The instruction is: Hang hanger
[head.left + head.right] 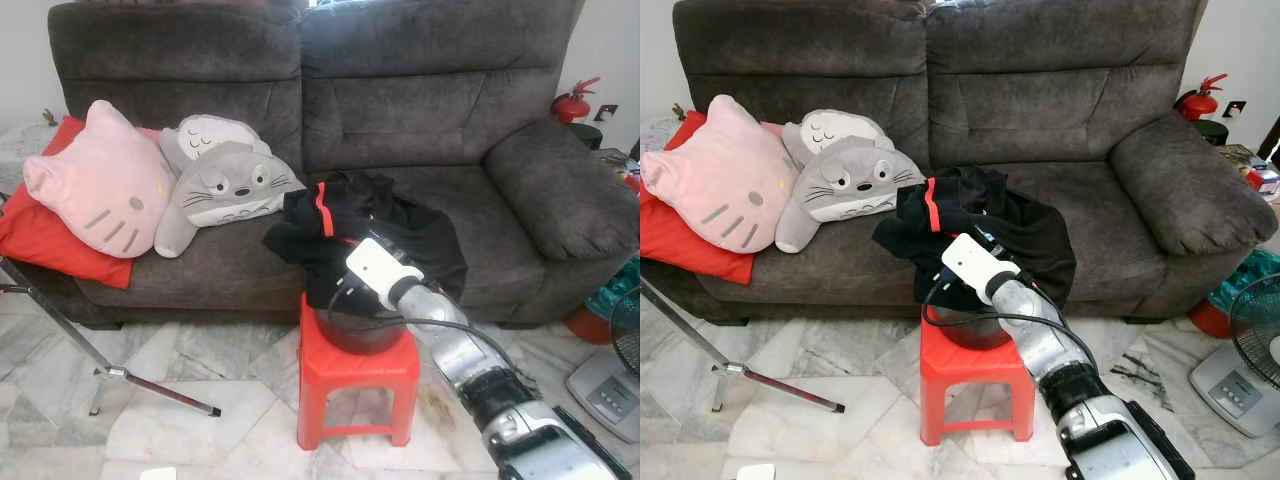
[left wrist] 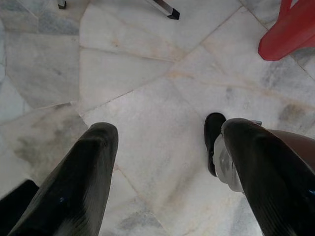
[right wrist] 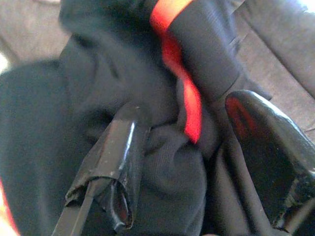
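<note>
A black garment [image 1: 400, 225] with a red stripe lies bunched on the sofa's front edge and spills over a dark bucket [image 1: 355, 335] on a red stool [image 1: 330, 365]. My right arm reaches out to it, its white wrist housing [image 1: 375, 265] right at the cloth. In the right wrist view, my right gripper [image 3: 189, 108] is open, with its fingers [image 3: 118, 157] on either side of a fold of the black fabric and red trim [image 3: 189, 105]. My left gripper [image 2: 170, 130] hangs open over the marble floor.
The grey sofa [image 1: 420, 110] holds a pink cat cushion [image 1: 100, 185], a grey plush [image 1: 225, 185] and a red cushion [image 1: 40, 240]. A metal stand leg [image 1: 100, 365] crosses the floor at left. A fan [image 1: 615, 370] stands at right.
</note>
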You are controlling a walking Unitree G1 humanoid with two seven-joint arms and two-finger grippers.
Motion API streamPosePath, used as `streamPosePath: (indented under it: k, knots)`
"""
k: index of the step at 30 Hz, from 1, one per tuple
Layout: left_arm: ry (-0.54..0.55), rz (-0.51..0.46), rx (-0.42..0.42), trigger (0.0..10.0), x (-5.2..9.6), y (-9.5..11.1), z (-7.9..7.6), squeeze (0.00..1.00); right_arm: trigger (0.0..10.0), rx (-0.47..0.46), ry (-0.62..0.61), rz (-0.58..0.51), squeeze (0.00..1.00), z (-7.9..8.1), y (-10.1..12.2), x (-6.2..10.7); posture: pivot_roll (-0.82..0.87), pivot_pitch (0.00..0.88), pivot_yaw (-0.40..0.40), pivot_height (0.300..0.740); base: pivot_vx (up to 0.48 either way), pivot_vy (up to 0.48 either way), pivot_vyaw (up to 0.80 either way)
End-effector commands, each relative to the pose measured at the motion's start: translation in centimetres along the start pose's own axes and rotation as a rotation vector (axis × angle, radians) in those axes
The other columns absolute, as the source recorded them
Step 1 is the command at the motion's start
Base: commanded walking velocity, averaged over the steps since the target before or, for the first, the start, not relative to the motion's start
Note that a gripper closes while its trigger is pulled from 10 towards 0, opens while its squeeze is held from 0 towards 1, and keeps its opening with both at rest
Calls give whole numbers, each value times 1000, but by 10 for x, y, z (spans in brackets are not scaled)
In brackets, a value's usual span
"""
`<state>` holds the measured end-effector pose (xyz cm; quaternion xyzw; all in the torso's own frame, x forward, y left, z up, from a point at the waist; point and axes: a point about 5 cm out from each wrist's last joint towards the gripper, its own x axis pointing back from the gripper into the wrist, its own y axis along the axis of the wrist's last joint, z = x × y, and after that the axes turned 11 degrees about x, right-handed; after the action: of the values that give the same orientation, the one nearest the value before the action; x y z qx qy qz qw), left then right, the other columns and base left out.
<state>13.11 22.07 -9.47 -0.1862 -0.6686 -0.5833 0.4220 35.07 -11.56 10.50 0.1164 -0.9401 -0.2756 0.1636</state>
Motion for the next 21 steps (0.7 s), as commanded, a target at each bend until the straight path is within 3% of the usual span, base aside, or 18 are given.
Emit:
streamPosePath:
  k: [1, 7, 8, 9, 10, 11, 12, 13, 14, 16, 17, 18, 21]
  knots:
    - [5, 14, 7, 10000, 0, -2, 0, 0, 10000, 18, 15, 8, 0, 4, -1, 1, -81, 0, 58, 740, 0, 0, 0]
    - [6, 14, 5, 10000, 0, -2, 0, 0, 10000, 30, 6, 26, 0, -3, -2, -2, -82, 0, 58, 740, 0, 0, 0]
    - [7, 15, 4, 10000, 0, -3, 1, 0, 8667, 33, -1, 28, 0, -6, -2, -3, -80, 0, 59, 740, 0, 0, 0]
    - [7, 15, 4, 10000, 0, -3, 1, 0, 4745, 33, -3, 28, 0, -7, -2, -3, -80, 0, 59, 740, 0, 0, 0]
    - [7, 14, 4, 10000, 0, -3, 1, 0, 2824, 36, -6, 27, 0, -8, -1, -3, -79, 0, 59, 740, 0, 0, 0]
    - [8, 14, 5, 10000, 0, -3, 1, 0, 1569, 38, -11, 21, 0, -10, 0, -4, -79, 0, 59, 740, 0, 0, 0]
    - [8, 14, 5, 10000, 0, -3, 1, 0, 1569, 39, -13, 18, 0, -11, 0, -4, -79, 0, 59, 740, 0, 0, 0]
    - [8, 14, 5, 10000, 0, -3, 1, 0, 2745, 39, -17, 15, 0, -12, 1, -4, -79, 0, 59, 740, 0, 0, 0]
    - [9, 14, 4, 10000, 0, -3, 1, 0, 4902, 39, -19, 12, 0, -13, 3, -5, -79, 0, 59, 740, 0, 0, 0]
    - [9, 14, 4, 10000, 0, -3, 1, 0, 4902, 40, -18, 10, 0, -14, 4, -6, -79, 0, 59, 740, 0, 0, 0]
    - [8, 14, 3, 10000, 1, -3, 1, 0, 6824, 40, -16, 10, 0, -14, 4, -7, -79, 0, 60, 740, 0, 0, 0]
    - [7, 14, 3, 10000, 1, -3, 1, 0, 10000, 40, -12, 11, 0, -14, 5, -7, -79, 0, 60, 740, 0, 0, 0]
    - [7, 14, 3, 10000, 1, -3, 1, 0, 10000, 39, -9, 14, 0, -14, 5, -8, -78, 0, 60, 740, 0, 0, 0]
